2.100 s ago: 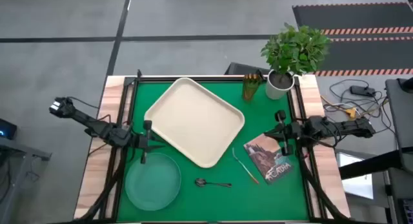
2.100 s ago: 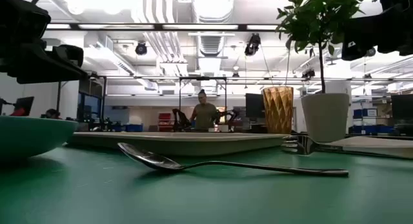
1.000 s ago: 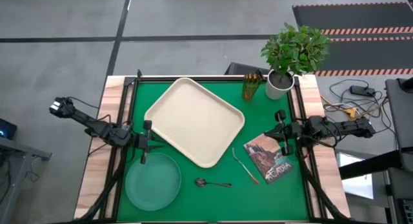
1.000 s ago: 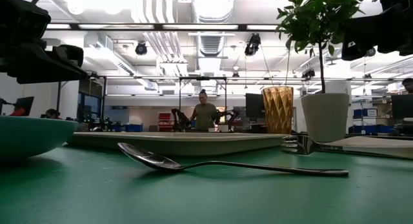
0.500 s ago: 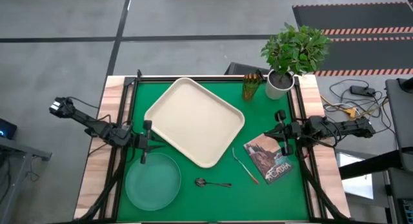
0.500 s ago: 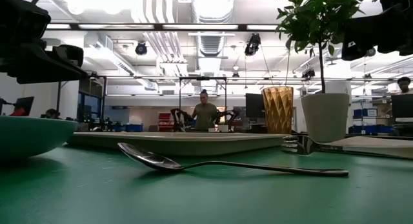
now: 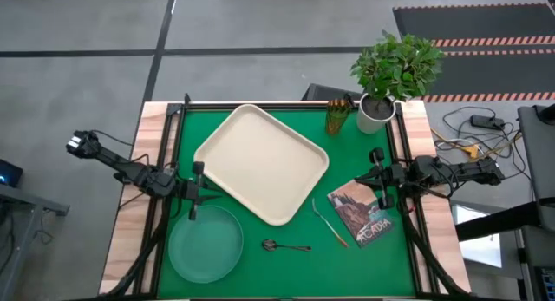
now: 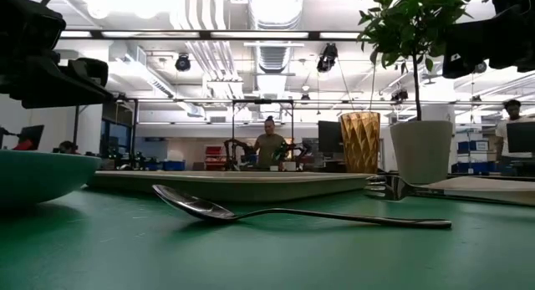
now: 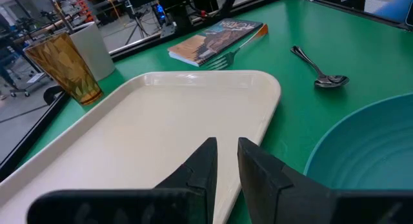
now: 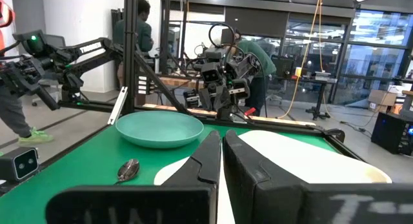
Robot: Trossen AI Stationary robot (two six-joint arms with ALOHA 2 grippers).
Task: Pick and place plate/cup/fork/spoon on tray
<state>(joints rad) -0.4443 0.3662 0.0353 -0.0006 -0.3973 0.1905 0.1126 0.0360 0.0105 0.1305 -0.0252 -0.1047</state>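
Grippers first: my left gripper (image 7: 196, 195) hangs just off the tray (image 7: 260, 162), fingers nearly pressed together, pinching nothing. My right gripper (image 7: 378, 181) waits on the tray's far side, beside the book (image 7: 364, 212), fingers likewise close together and empty. I see the plate (image 7: 206, 242) near the tray's lower corner, the spoon (image 7: 286, 245) and fork (image 7: 329, 223) below its edge, the cup (image 7: 336, 117) past its upper corner by the plant pot (image 7: 373, 115), all on the green surface (image 7: 260, 271).

So the right end effector (image 10: 221, 153) has its fingers nearly closed, nothing in them. Past it on the green desk (image 10: 84, 166): teal plate (image 10: 160, 129), dark spoon (image 10: 128, 169), cream tray (image 10: 303, 156). Left arm (image 10: 77, 59) farther back, people behind.
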